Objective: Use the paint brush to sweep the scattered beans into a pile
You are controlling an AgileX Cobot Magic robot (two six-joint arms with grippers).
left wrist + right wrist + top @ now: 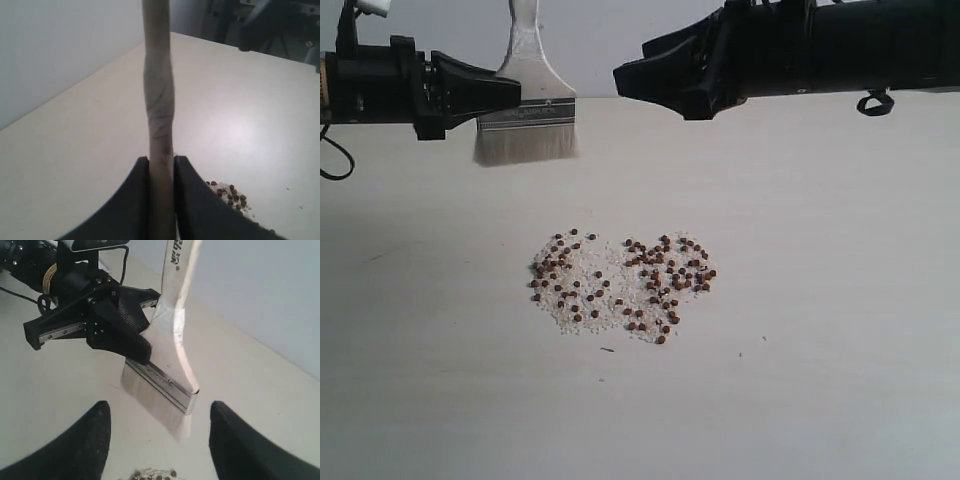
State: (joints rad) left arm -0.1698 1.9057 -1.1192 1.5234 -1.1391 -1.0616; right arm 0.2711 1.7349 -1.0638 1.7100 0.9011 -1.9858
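Note:
The paint brush [526, 108] stands upright with its pale bristles [525, 143] pointing down, at the far side of the table behind the beans. My left gripper [508, 94] is shut on its lower handle just above the ferrule; in the left wrist view the fingers [142, 172] clamp the handle [159, 100] edge-on. The reddish-brown beans [655, 278] lie mixed with whitish grains in a loose flat patch at the table's middle. My right gripper [626, 80] hovers open and empty to the right of the brush [172, 375], above the beans [155, 473].
The pale tabletop [820, 360] stretches round the bean patch on every side. A grey wall [620, 30] runs behind the table's far edge. A small dark speck [608, 349] lies in front of the patch. The left arm's cable [332, 160] hangs at the left edge.

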